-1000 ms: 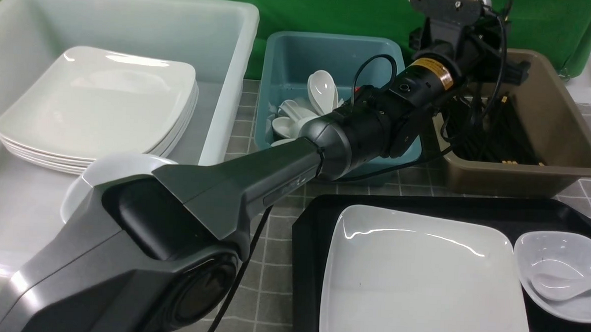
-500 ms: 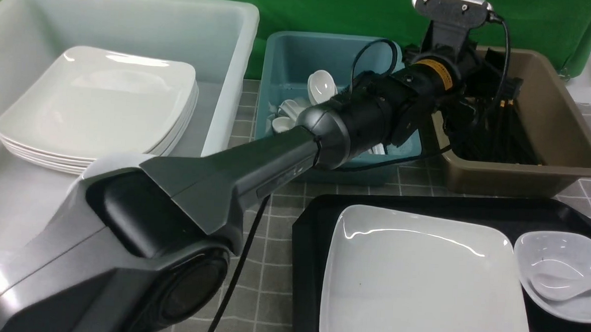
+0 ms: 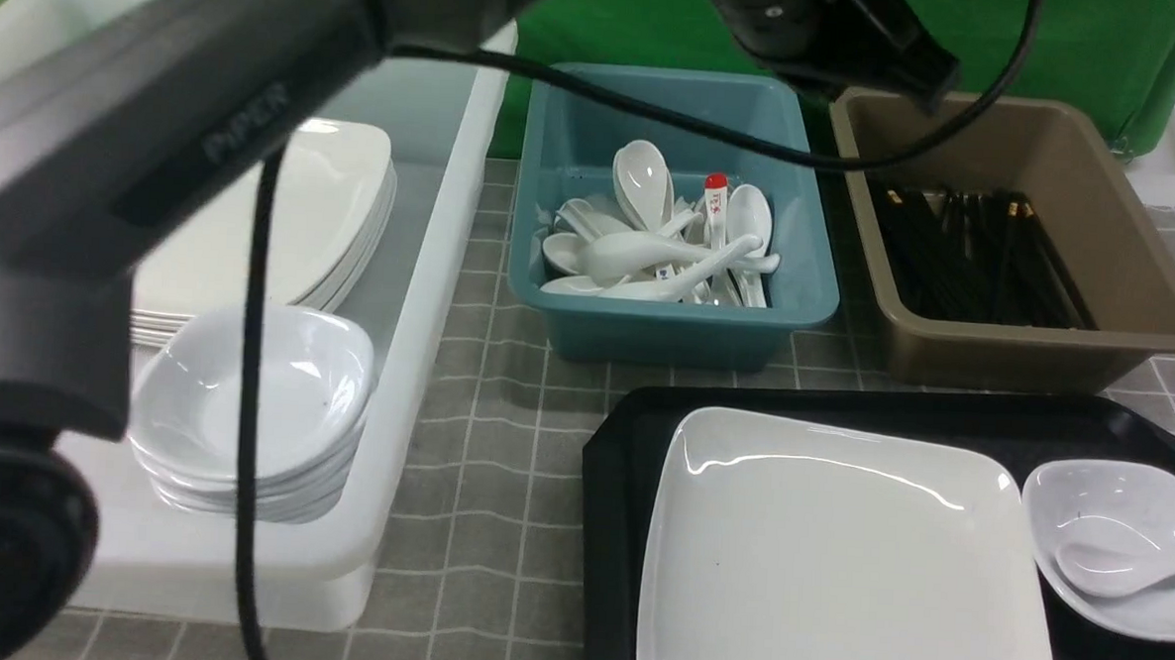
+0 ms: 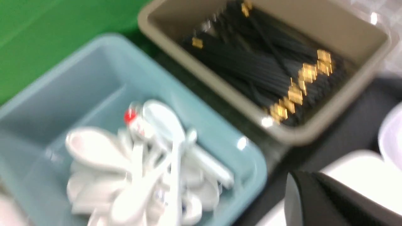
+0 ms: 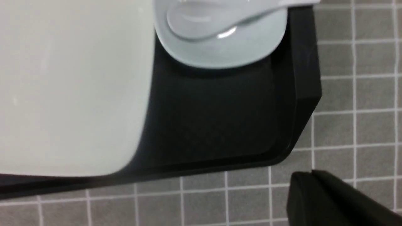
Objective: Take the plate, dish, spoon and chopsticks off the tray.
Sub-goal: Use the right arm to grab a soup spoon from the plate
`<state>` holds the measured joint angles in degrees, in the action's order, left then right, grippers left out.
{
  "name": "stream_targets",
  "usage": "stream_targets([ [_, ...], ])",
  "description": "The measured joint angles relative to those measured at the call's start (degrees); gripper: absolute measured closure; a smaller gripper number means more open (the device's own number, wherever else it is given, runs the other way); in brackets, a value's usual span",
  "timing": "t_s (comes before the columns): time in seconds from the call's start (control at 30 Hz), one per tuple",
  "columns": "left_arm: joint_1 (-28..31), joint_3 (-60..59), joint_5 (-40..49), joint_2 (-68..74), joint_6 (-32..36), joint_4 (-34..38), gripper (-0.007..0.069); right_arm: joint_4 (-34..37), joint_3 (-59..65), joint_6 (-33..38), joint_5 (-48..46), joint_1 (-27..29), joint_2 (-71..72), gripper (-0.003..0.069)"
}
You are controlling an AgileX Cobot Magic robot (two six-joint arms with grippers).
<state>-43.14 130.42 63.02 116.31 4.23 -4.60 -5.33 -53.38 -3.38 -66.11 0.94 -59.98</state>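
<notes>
The left arm (image 3: pixel 209 135) has swung up since half a second ago. Then it lay low across the near left of the table (image 3: pixel 501 485), its wrist over the brown bin (image 3: pixel 1110 184). Now it crosses the top of the front view. This uncovers a stack of small dishes (image 3: pixel 257 405) in the white tub (image 3: pixel 421 293) along the left edge. It also uncovers the heap of white spoons (image 3: pixel 650 253) in the teal bin (image 3: pixel 597 112) at the far edge. The things on the tray (image 3: pixel 622 441) have not shifted.

Of the left gripper (image 4: pixel 333 201), only a dark, blurred part shows in its wrist view. It is above the gap between the teal bin and the brown bin. Its jaws are shut, and nothing shows in them. Of the right gripper (image 5: pixel 339 201), too, only a dark corner shows. It is over bare table just off the tray's cut-off corner, and its jaws are shut too.

The tray sits at the near right corner of the table. The plate (image 3: pixel 835 559) lies flat on it. The dish (image 3: pixel 1106 492) stands just beside the plate toward the right edge, with the spoon (image 3: pixel 1107 571) resting inside it. Black chopsticks (image 3: pixel 977 258) lie bundled in the brown bin at the far right corner. Which pair is the task's cannot be told.
</notes>
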Motion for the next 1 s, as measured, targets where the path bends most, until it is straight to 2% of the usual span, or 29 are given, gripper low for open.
stream_targets([
  [0.07,0.0,0.0,3.2,-1.1,1.2,-0.1,0.0619,-0.1,0.0,-0.3,1.1,0.0,-4.1,0.0627],
  [0.17,0.0,-1.1,6.2,-3.4,2.2,-0.1,0.062,-0.2,0.0,-3.4,4.9,0.0,-12.7,0.055],
  [0.23,0.0,-3.7,6.0,-5.7,2.7,-0.1,0.062,-0.3,0.0,-5.1,7.8,0.0,-16.4,0.0458],
  [0.33,0.0,-10.3,3.8,-10.7,2.8,-0.1,0.062,-0.2,0.0,-8.9,13.4,0.1,-21.6,0.0236],
  [0.37,0.0,-11.4,3.3,-11.5,2.8,0.0,0.062,0.0,0.0,-9.2,13.8,0.1,-21.9,0.0223],
  [0.4,0.0,-15.8,1.1,-14.4,2.8,0.3,0.062,0.5,0.0,-9.8,17.1,0.3,-23.9,0.0144],
  [0.47,0.0,-22.5,-2.1,-18.8,2.8,0.7,0.062,1.0,0.0,-11.1,20.6,0.8,-26.9,0.0081],
  [0.63,0.0,-39.7,-10.7,-29.3,1.8,1.0,0.062,1.6,0.0,-17.1,26.5,2.7,-31.7,0.0081],
  [0.8,0.0,-50.9,-17.6,-37.3,1.6,1.0,0.062,4.1,0.0,-19.5,30.2,3.5,-34.5,0.0081],
  [1.0,0.0,-54.9,-19.8,-41.4,1.6,0.7,0.062,6.8,0.0,-20.2,34.5,3.5,-35.1,0.0081],
])
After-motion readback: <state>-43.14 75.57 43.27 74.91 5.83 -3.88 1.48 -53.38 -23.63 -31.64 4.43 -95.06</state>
